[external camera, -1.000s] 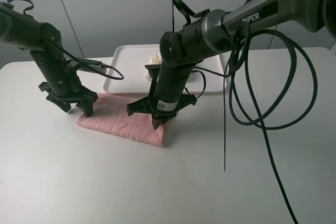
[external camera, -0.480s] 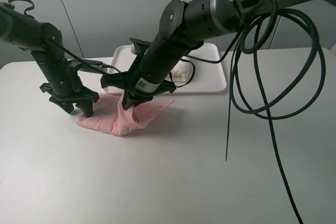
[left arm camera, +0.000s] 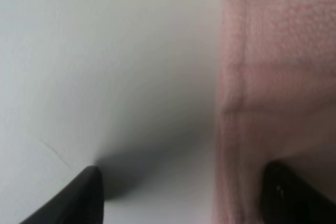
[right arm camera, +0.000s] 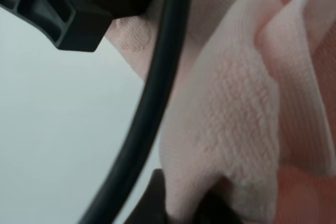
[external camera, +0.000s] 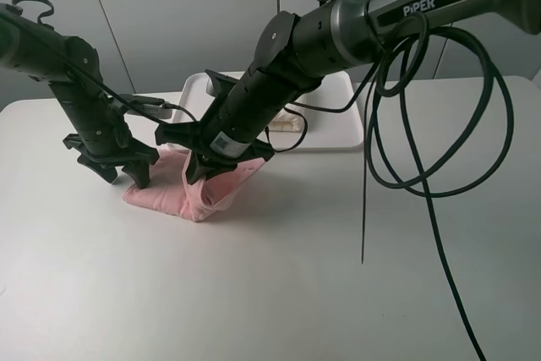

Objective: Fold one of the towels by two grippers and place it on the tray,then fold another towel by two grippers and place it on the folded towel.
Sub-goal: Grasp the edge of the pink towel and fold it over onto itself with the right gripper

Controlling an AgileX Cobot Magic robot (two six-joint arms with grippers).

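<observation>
The pink towel (external camera: 173, 196) lies on the table in front of the tray (external camera: 338, 124). Its right end is lifted and doubled over toward the left. My right gripper (external camera: 197, 175) is shut on that raised end; the right wrist view shows the pink towel (right arm camera: 236, 119) bunched in the right gripper (right arm camera: 184, 205). At the towel's left edge my left gripper (external camera: 127, 177) stands open and low. In the left wrist view the left gripper (left arm camera: 184, 198) has one finger over the pink towel (left arm camera: 273, 66) and one over bare table. The cream-white towel (external camera: 286, 122) lies folded on the tray.
The right arm's black cables (external camera: 431, 166) loop down over the table on the right. A thin cable (external camera: 165, 107) trails from the left arm toward the tray. The white table (external camera: 279, 293) stretches bare in front of the towel.
My right gripper has lifted the pink towel's right end and carried it left toward the left gripper, folding the towel over. The left arm has barely moved.
</observation>
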